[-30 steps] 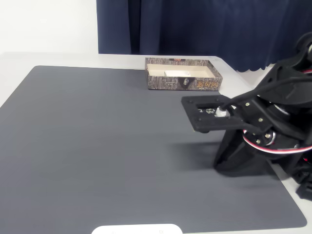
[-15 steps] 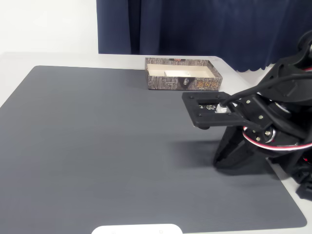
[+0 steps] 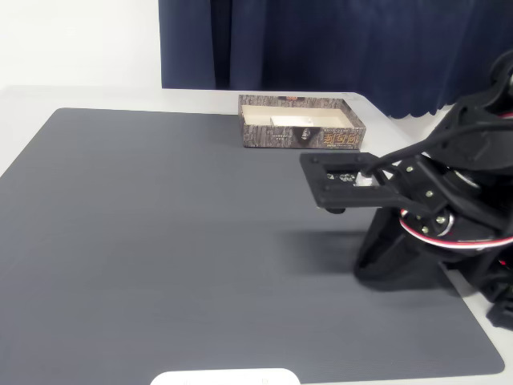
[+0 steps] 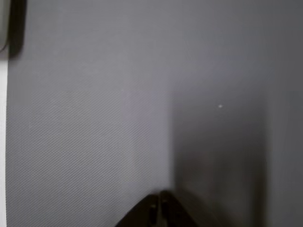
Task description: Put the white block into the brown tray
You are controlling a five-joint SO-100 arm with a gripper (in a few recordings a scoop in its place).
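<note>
**Gripper** [image 4: 159, 210]: two dark fingertips at the bottom edge of the wrist view. They meet with no gap showing and nothing between them, so the jaws read as clenched and empty. Below them is bare mat.

**Arm**: black jointed arm [image 3: 449, 184] with red and white wiring, folded at the right of the fixed view. Its flat black wrist head [image 3: 341, 178] is held out level above the mat, towards the frame's centre. A small pale spot sits on that head. It is too small to identify and seems to be part of the mount.

**Change**: over the last second the wrist head has risen slightly and drawn a little towards the tray side. In the last half-second it has barely moved. Nothing else has shifted.

**White block** [image 3: 294, 120]: a small off-white elongated piece, lying inside the tray near its near wall.

**Brown tray** [image 3: 304, 138]: a shallow rectangular box with bark-patterned walls, a cream interior and a dark label on the near wall. It stands at upper centre, well apart from the arm.

**Reading**: the placement looks done, and the arm appears to be settling into a folded rest pose.

**Surroundings**:
- dark grey woven mat [image 3: 160, 241]
- flat white rounded slab at the bottom edge [image 3: 224, 377], also at the wrist view's upper left [image 4: 4, 23]
- pale table [image 3: 48, 96]
- navy curtain [image 3: 321, 40]
</note>
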